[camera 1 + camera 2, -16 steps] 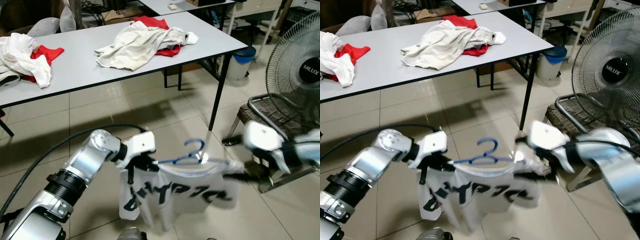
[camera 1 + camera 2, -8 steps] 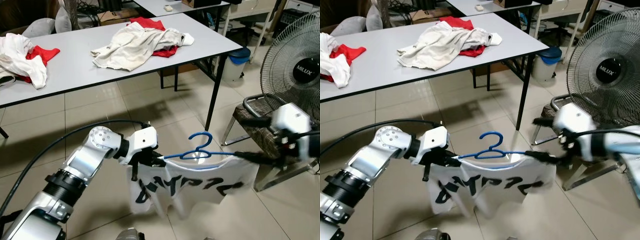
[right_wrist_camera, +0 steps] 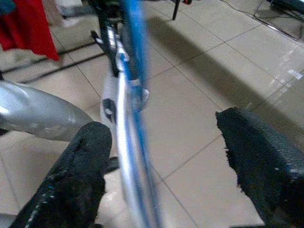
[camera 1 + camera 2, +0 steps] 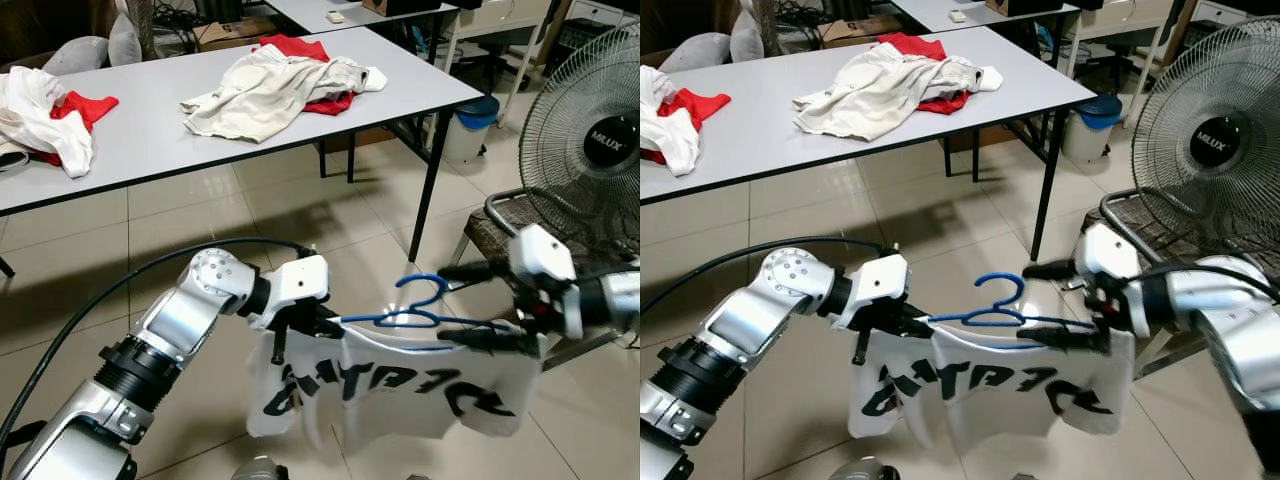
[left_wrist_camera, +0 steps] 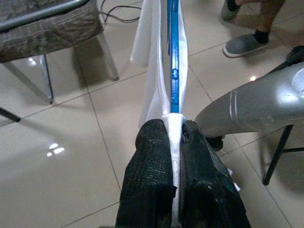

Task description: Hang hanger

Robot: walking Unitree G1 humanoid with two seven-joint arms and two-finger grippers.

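**Shirt on hanger, nowhere to hang it yet**

I am holding the white T-shirt (image 4: 400,385) on the blue hanger (image 4: 420,305) low over the floor, near the chair (image 4: 500,235). My left gripper (image 5: 175,137) is pinching its shoulder, jaws clamped on hanger and cloth. My right gripper (image 3: 166,156) is straddling the other end, jaws apart. Hanging remains; I am seeing no rail.

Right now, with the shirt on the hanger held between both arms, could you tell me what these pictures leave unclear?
- Rail or hook to hang on: none to be made out.
- White shirt print: folds break up the black lettering, unreadable in the eye views.
- Blue hanger: blurred in the right wrist view.
- Left gripper: shirt cloth covers the hanger end it pinches.
- Person's feet: cut off at the left wrist view's edge.
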